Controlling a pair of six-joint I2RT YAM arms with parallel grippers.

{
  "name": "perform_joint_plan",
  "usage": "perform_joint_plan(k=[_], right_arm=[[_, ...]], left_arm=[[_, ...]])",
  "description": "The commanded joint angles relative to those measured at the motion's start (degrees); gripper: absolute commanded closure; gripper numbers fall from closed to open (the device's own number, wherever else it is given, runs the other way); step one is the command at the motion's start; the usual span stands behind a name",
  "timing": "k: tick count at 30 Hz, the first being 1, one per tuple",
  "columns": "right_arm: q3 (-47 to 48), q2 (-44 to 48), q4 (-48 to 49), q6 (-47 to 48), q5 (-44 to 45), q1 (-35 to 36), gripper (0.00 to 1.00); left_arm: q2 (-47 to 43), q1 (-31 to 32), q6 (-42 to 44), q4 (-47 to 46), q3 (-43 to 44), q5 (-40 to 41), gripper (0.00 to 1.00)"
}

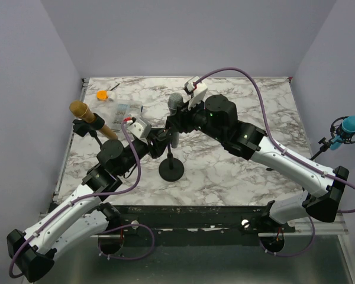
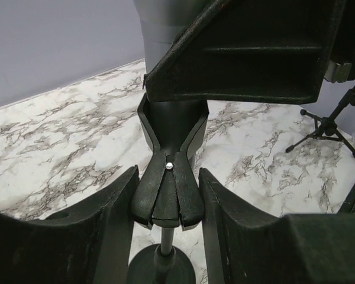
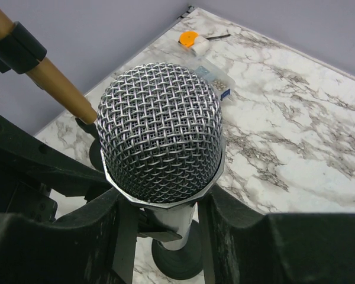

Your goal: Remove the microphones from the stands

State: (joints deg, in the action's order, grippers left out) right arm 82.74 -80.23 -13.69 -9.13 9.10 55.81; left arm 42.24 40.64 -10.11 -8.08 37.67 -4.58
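Microphone (image 3: 160, 130), with its silver mesh head pointing up, is held in the right gripper (image 3: 164, 200), whose two fingers (image 3: 236, 236) are closed against the grey body just below the head. The body is still seated in the clip (image 2: 167, 195) of the stand (image 1: 171, 168), near the middle of the bench (image 1: 236, 171). In the top view the right gripper (image 1: 175, 122) is seen reaching in from the right side of the bench, at the microphone (image 1: 175, 102) body.

The left gripper (image 2: 168, 180) is part open around the clip lower down, with one finger (image 2: 106, 213) to each side of it. The thin black post is seen below the clip, running down to the round black base (image 2: 160, 269). In the top view the left gripper (image 1: 160, 137) comes in from the near left corner and meets the stand just under the right gripper.

A gold microphone (image 1: 86, 115) is held tilted in a second small stand near the left edge. A small orange thing (image 1: 101, 94) and a clear packet (image 1: 121, 110) lie towards the far left corner. A blue microphone (image 1: 348, 127) on a tripod is seen past the right edge.
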Motion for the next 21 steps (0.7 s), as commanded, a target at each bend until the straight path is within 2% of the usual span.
perform_joint_plan(k=[1,3,5,12,15,19,21], right_arm=[[-0.4,1.4,0.4,-0.9,-1.4,0.4,0.99],[-0.4,1.4,0.4,-0.9,-1.5,0.4,0.99],[-0.4,1.5,0.3,-1.0,-1.6,0.4,0.99],[-0.4,1.5,0.2,-1.2,-1.7,0.4,0.99],[-0.3,1.5,0.0,-1.2,-1.8,0.4,0.99],[-0.2,1.6,-0.1,-1.3,-1.7,0.4,0.99],[-0.1,1.7,-0.1,-1.3,-1.7,0.4,0.99]], left_arm=[[-1.7,0.4,-2.2,0.8,-1.1,-1.2,0.57],[-2.3,0.4,-2.5,1.7,-1.1,-1.0,0.49],[-2.8,0.3,-2.6,2.5,-1.1,-0.7,0.46],[-2.5,0.4,-2.6,2.7,-0.5,-0.9,0.52],[-1.6,0.3,-2.7,3.1,0.0,-1.1,0.63],[0.0,0.4,-1.8,6.0,1.8,-1.8,0.99],[0.2,0.3,-1.7,6.9,1.9,-1.9,1.00]])
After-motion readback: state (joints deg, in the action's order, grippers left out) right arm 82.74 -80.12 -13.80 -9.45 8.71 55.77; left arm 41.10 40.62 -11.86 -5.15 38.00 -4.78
